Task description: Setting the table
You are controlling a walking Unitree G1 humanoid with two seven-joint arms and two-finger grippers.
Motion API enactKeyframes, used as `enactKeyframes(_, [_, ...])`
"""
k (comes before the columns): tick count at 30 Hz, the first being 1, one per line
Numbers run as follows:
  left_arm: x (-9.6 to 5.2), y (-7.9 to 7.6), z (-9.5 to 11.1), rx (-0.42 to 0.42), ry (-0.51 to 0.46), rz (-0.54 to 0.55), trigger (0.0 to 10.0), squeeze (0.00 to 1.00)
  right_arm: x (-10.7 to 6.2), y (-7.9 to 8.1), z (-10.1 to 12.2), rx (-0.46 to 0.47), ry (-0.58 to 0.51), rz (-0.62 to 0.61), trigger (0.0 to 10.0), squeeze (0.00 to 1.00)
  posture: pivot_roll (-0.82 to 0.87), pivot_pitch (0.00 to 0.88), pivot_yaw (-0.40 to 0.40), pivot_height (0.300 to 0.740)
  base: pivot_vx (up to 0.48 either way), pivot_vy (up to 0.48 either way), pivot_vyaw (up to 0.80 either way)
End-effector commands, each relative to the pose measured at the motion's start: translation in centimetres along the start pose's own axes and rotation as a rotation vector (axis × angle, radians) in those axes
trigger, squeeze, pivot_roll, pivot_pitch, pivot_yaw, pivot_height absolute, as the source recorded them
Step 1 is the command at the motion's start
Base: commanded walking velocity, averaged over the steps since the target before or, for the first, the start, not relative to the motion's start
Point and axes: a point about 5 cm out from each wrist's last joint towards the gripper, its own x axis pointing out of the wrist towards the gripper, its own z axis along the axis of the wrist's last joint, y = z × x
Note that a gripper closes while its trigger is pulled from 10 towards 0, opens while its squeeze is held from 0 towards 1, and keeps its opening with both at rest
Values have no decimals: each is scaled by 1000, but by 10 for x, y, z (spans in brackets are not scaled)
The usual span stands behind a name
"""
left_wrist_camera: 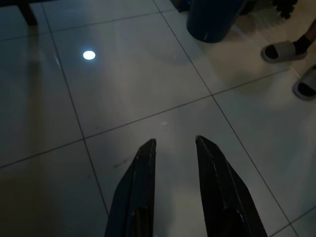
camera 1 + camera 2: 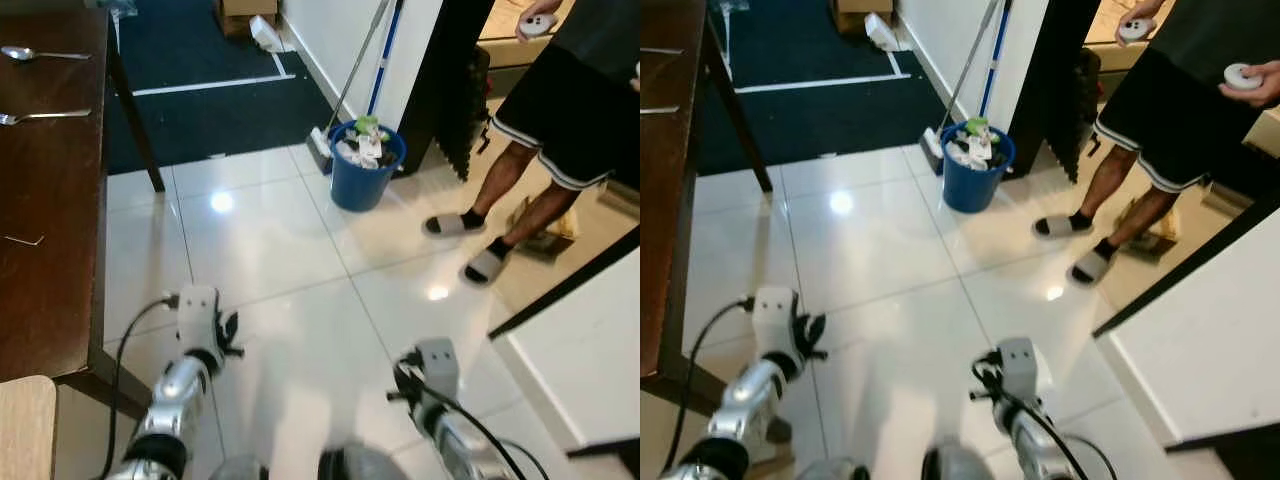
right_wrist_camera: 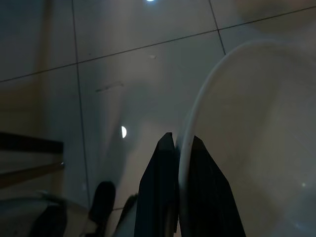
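White floor tiles [image 2: 300,250] are seen below; a white plate [image 3: 256,148] is clamped by the right gripper [image 3: 178,143], while the left gripper [image 1: 175,145] is held parted, empty, lower centre.

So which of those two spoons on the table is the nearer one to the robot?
Start at the long dark brown wooden table on the robot's left. Two silver metal spoons lie near its far end; the nearer spoon lies closer to the robot than the farther spoon, bowl pointing away from the blue plastic bucket.

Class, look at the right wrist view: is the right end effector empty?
No. The right end effector is shut on the rim of a white plate, held above the tiled floor.
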Motion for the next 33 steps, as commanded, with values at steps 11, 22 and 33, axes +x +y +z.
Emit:
enactKeyframes(11, [-1,-4,-5,-8,20,-8,10000,0,-7,-7,-14,1,52,-32,10000,0,66,74,15,740,271,0,0])
enactKeyframes(22, [-1,-3,-4,-5,20,-12,10000,0,-10,-9,-19,6,66,-43,10000,0,63,76,21,740,257,0,0])
enactKeyframes(33, [-1,-4,-5,-7,22,-13,10000,0,-11,-9,-19,4,73,-47,10000,0,62,72,18,740,253,0,0])
